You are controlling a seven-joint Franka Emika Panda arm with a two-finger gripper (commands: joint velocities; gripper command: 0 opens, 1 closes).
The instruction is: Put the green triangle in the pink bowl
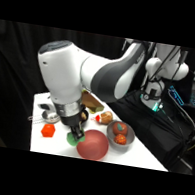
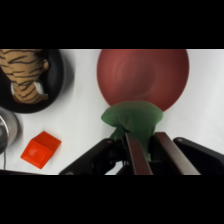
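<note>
The green triangle shows in the wrist view as a soft-edged, matte, dark-green lump, wider at the top and narrowing toward the fingers; its corners look rounded rather than sharp; it sits just at the near rim of the pink bowl, overlapping that rim in the picture, though whether it is over the bowl or just beside it cannot be told. The gripper has its two fingers closed in on the triangle's lower part, one on each side; the fingers are flat, brownish bars rising from black linkage.

In the side view the gripper reaches down to the table, with the green piece at its tip, touching or just beside the bowl's left edge; the bowl is round, wide, shallow and smooth, a dull salmon red.

A red-orange block, faceted and glossy, lies on the white table apart from the bowl; a black bowl holds a striped tiger toy; a grey bowl with red fruit stands right of the pink one; a metal rim shows at the wrist view's left edge.
</note>
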